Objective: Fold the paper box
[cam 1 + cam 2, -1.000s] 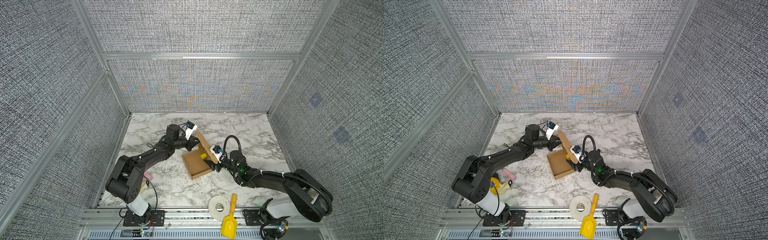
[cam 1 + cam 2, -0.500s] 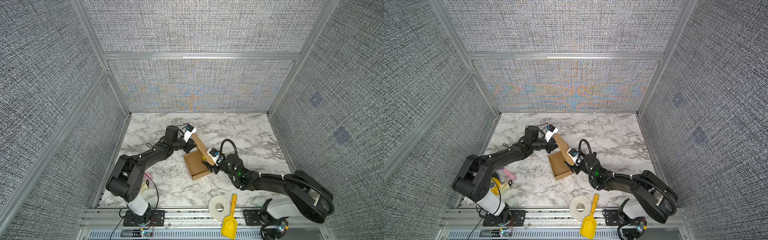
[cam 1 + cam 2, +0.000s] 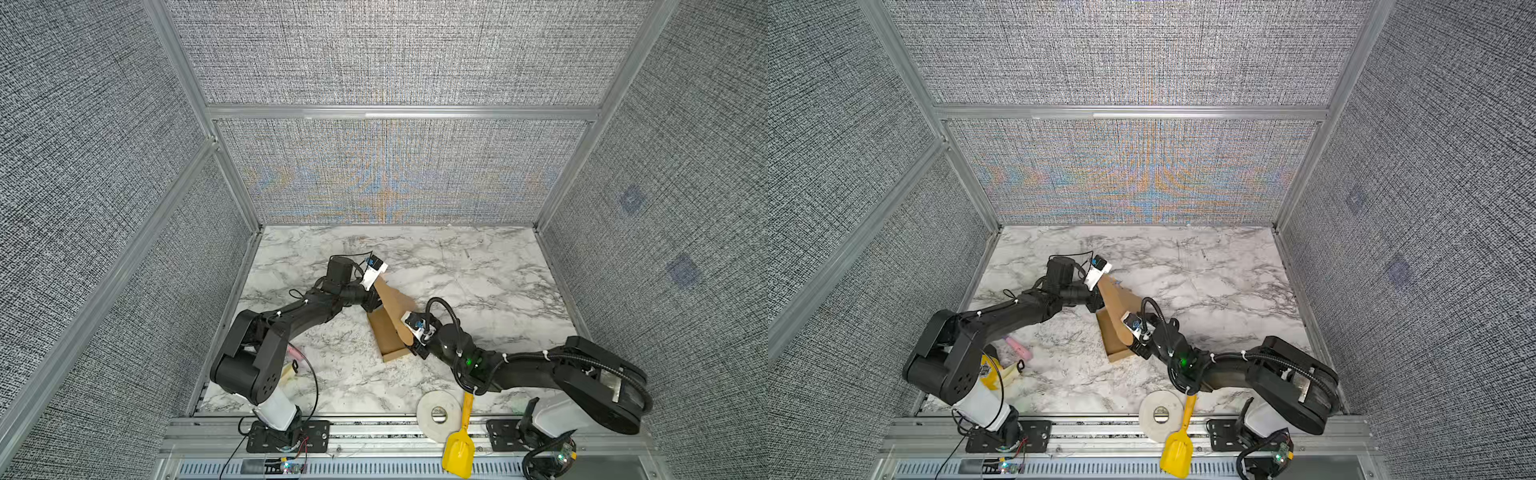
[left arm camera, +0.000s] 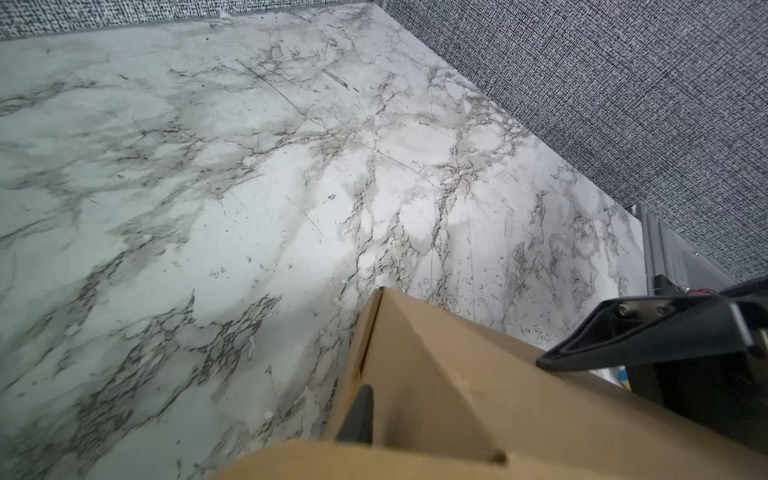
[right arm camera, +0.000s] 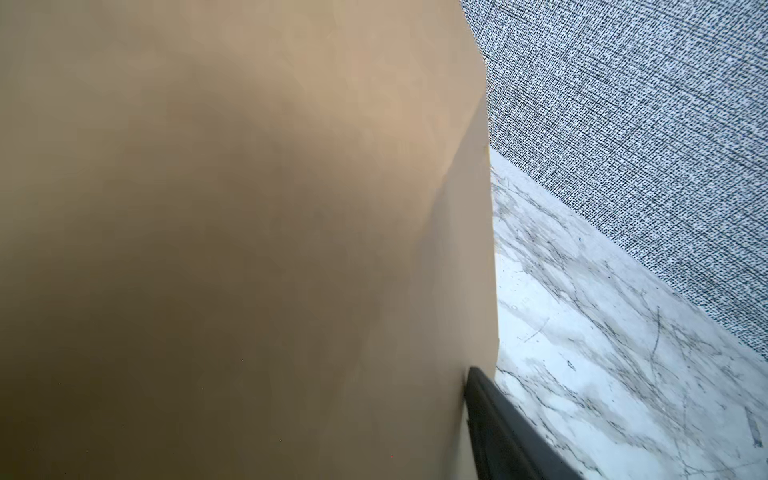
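**Both top views.**
- Paper box [image 3: 384,336]: brown cardboard, mid-counter, slightly left of centre. The shallow tray lies flat and the lid panel is raised and tilted over it.
- Counter [image 3: 478,270]: marble pattern, bare on the far side and the right.
- Left fingers [image 3: 371,305]: at the far end of the lid. Their state is not readable here.
- Right fingers [image 3: 417,349]: at the near end of the lid, mostly hidden under the panel.
- The arms appear to bracket the lid from both ends so it can swing down squarely.
- Tape roll [image 3: 438,415] and yellow scoop [image 3: 457,451]: near edge, right of centre, well apart from the box and seemingly parked out of the way.
- Pink item [image 3: 1017,347]: near left, beside the left arm.

**Left wrist view.**
- Left fingers [image 4: 357,415]: parted, one on each side of a folded box corner [image 4: 436,395].
- No squeeze on the cardboard shows, so this looks like a loose guide rather than a grip.

**Right wrist view.**
- Cardboard [image 5: 249,249] fills most of the frame.
- Right fingers [image 5: 498,424]: one shows at the panel's edge and its partner is hidden, so I cannot tell whether they are wide, narrow or holding.
- They probably prop the lid from behind.
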`<move>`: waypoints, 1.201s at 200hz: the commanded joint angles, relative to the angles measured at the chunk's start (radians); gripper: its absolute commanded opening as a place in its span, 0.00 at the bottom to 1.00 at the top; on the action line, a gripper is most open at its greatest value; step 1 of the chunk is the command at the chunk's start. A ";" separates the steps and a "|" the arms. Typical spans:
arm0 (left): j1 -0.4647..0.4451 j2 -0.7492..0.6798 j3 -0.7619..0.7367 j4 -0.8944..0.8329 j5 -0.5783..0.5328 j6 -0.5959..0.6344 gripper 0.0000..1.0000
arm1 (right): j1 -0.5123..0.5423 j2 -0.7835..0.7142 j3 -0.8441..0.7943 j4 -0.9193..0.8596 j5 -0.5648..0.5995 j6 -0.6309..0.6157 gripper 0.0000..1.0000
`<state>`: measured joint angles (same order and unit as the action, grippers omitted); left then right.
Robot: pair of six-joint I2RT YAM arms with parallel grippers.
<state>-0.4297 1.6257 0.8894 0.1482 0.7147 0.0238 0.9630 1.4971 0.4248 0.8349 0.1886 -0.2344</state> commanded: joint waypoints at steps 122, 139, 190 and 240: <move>0.101 -0.368 0.015 -0.674 -0.328 0.159 0.67 | 0.026 0.085 -0.006 0.046 0.089 -0.050 0.70; 0.121 -0.364 0.077 -0.741 -0.273 0.125 0.67 | 0.028 0.090 0.013 0.025 0.083 -0.060 0.70; 0.194 -0.374 0.090 -0.753 0.206 -0.042 0.67 | 0.037 0.115 0.034 0.009 0.093 -0.057 0.70; 0.205 -0.370 -0.061 -0.508 0.409 -0.389 0.61 | 0.048 0.144 0.053 0.003 0.110 -0.072 0.70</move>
<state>-0.2264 1.2438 0.8902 -0.5415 0.9318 -0.1249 1.0077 1.6283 0.4698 0.8795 0.3027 -0.3061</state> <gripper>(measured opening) 0.637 0.702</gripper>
